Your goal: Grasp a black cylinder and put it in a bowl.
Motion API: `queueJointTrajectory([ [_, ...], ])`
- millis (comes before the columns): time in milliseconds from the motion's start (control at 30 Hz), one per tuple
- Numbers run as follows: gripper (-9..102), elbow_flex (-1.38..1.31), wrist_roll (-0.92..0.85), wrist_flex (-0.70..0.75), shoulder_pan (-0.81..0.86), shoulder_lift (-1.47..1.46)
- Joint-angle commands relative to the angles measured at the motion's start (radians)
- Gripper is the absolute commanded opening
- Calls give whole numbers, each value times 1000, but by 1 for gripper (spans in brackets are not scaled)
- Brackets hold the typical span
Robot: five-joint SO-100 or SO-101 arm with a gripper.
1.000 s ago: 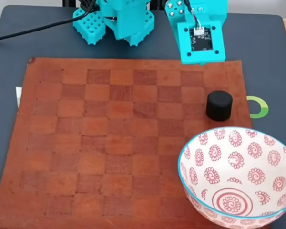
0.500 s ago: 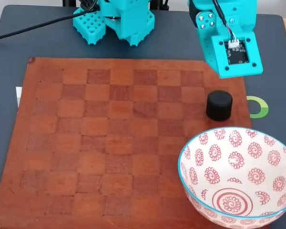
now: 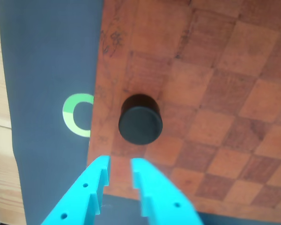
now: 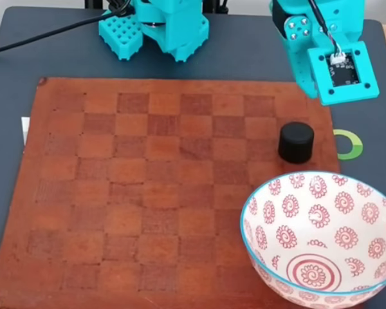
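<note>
One black cylinder (image 4: 296, 142) stands upright near the right edge of the checkerboard mat (image 4: 148, 193), right of centre in the fixed view, just above the patterned bowl (image 4: 321, 241) at lower right and beside a green ring (image 4: 349, 144) on the dark worktop (image 4: 26, 51). From the wrist view, we see the cylinder (image 3: 140, 119) mid-frame, directly ahead of the gripper (image 3: 118, 164) at bottom centre, whose teal jaws are slightly parted and empty. We judge a wider spread and straight advance are needed.
</note>
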Motion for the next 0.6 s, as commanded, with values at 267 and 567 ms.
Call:
queueJointTrajectory([
  [267, 22, -8, -5, -133, -11, -101],
  [567, 27, -6, -6, -161, -26, -160],
])
